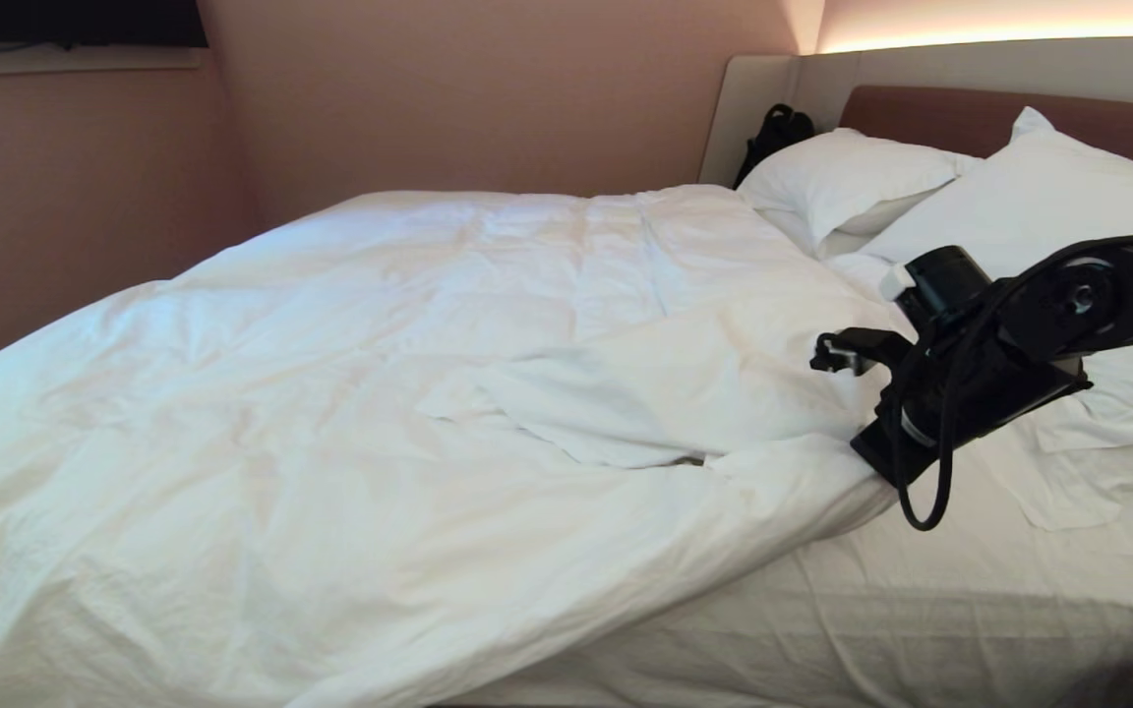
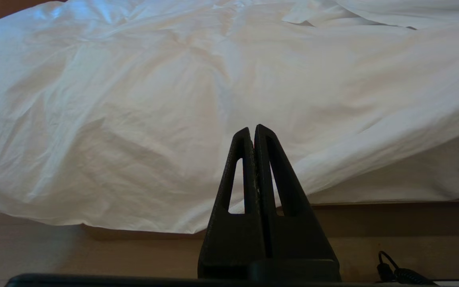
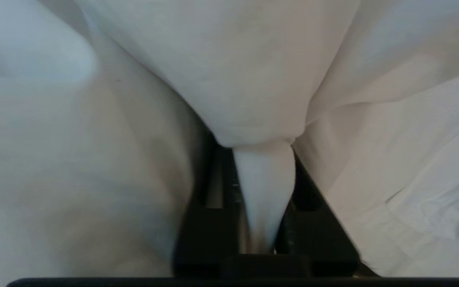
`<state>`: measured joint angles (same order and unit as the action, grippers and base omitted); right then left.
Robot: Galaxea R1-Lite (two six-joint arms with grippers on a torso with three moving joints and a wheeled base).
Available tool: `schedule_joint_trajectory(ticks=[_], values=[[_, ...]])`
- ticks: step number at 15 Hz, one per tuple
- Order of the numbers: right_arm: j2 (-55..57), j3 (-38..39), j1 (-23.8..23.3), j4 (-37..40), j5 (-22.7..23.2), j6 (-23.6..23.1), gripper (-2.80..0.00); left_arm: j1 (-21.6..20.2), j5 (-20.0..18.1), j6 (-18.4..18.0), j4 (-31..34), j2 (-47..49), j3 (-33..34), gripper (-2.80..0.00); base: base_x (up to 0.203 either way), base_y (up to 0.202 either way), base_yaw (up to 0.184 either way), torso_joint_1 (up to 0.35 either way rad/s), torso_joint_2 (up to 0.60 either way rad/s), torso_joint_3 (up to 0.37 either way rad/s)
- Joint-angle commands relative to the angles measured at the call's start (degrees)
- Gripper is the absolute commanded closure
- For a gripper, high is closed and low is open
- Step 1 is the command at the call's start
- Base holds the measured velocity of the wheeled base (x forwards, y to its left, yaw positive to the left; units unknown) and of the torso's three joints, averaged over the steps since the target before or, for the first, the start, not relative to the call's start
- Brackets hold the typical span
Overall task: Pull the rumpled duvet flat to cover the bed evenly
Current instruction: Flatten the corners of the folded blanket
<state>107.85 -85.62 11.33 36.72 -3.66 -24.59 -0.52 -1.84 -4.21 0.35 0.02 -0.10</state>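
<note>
Duvet [image 1: 409, 393] covers most of the bed [image 1: 921, 610], head-end corner folded back, sheet bare; right gripper [image 3: 263, 199] jaws grasp that corner, left gripper [image 2: 253, 133] jaws clenched empty.

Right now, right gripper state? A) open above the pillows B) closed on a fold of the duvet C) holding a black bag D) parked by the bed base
B: in the right wrist view a white fold of the duvet sits pinched between the right gripper fingers.
</note>
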Motion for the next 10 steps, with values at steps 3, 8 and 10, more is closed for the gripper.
schedule_joint_trajectory(ticks=[3,8,10], values=[[0.50,1.11,0.13,-3.32,-0.01,-5.21,-2.80,-0.01,0.00,-0.01,0.00,-0.02,0.01,0.00,0.000,0.000,0.000,0.000,0.00,0.000],[-5.54,1.93,0.89,-3.21,1.73,-4.63,-2.80,-0.01,0.00,-0.01,0.00,-0.02,0.01,0.00,0.000,0.000,0.000,0.000,0.00,0.000],[-10.61,3.29,1.61,-3.23,5.83,-4.46,-2.80,-0.01,0.00,-0.01,0.00,-0.02,0.01,0.00,0.000,0.000,0.000,0.000,0.00,0.000]])
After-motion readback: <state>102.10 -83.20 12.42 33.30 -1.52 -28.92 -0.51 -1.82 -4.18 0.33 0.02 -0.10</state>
